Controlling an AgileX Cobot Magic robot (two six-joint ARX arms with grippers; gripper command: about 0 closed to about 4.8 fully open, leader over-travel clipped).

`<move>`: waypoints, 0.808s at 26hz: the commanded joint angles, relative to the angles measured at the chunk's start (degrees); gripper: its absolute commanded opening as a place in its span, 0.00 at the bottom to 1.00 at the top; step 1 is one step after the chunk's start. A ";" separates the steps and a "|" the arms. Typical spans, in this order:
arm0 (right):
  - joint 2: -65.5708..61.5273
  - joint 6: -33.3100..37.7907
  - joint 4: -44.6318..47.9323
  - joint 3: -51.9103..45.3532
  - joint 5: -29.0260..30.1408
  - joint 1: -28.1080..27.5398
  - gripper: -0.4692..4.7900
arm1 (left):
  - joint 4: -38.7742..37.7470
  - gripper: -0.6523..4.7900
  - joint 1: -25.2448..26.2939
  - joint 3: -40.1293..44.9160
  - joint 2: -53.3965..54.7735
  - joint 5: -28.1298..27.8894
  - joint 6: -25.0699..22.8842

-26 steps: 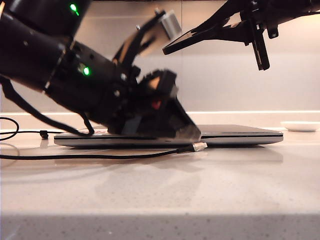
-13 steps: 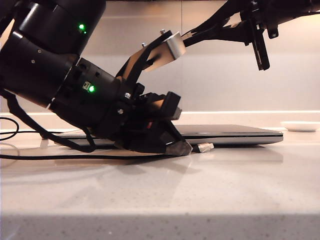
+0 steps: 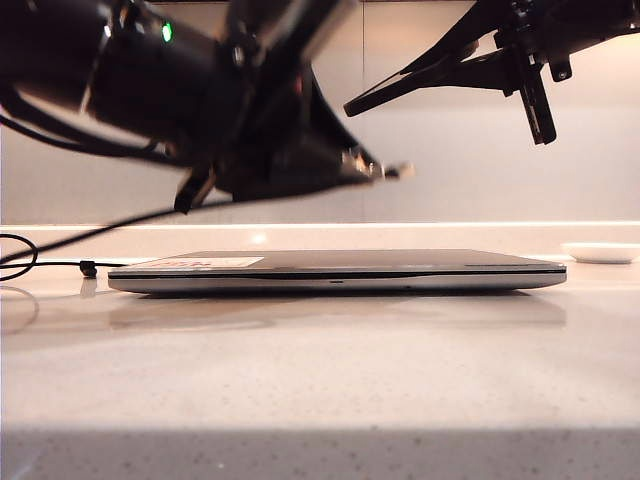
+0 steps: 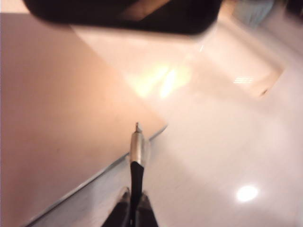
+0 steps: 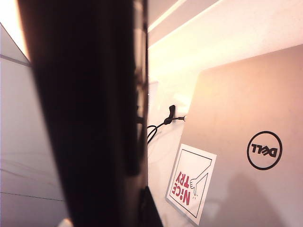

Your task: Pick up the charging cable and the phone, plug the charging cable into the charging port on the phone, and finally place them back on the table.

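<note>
Left gripper [image 4: 134, 208] clamped on cable [image 4: 136, 177] just behind plug, tip free — right gripper [image 3: 520, 62] pinched phone [image 3: 420, 75] aloft, port end facing plug.

Behind the closed laptop [image 3: 340, 271] I see grey wall panels [image 3: 450, 160] with one vertical seam. A small white dish [image 3: 600, 252] sits right of the laptop, and warm light glares off the surface beneath it.
</note>
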State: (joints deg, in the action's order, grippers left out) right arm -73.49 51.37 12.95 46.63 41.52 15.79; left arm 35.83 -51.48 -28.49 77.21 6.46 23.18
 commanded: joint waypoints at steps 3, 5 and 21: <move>0.55 2.95 4.33 0.44 -0.94 0.00 0.08 | 1.22 0.11 -0.04 -0.09 -4.07 0.24 10.14; 0.55 5.51 6.56 0.44 -0.90 0.00 0.08 | 2.29 0.11 -0.04 -0.07 -4.50 0.22 13.88; 0.52 11.69 7.69 0.42 4.94 -4.66 0.08 | 13.20 0.11 1.11 -0.07 -4.48 0.22 25.55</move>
State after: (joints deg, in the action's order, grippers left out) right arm -73.49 62.81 18.50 46.63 45.28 11.14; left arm 47.46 -50.70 -28.45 72.93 6.50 47.79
